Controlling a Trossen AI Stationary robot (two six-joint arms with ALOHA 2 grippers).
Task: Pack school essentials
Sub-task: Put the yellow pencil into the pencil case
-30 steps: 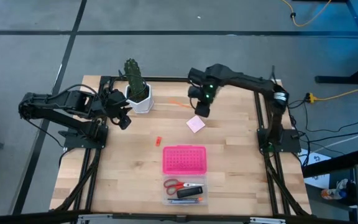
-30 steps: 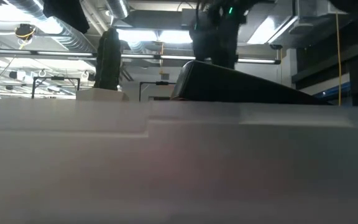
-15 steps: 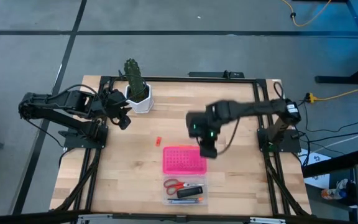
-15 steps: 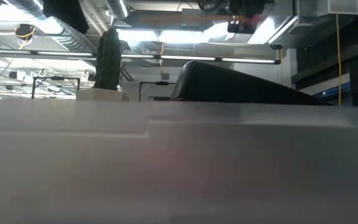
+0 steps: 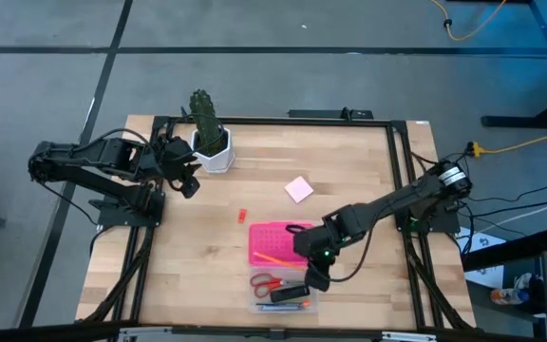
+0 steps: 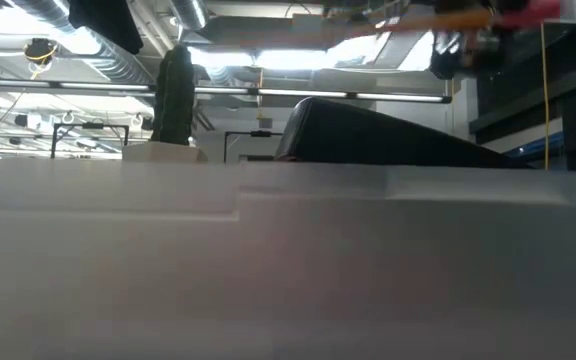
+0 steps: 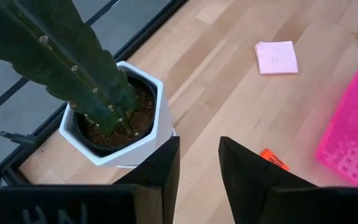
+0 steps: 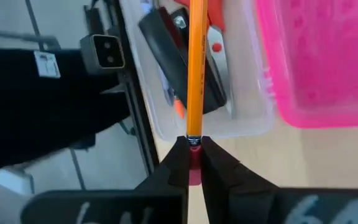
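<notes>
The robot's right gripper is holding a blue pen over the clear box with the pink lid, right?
Not quite. The right gripper is over the clear box beside the pink lid, but it is shut on a thin orange pencil, not a blue pen. The right wrist view shows the pencil pinched at its eraser end.
</notes>
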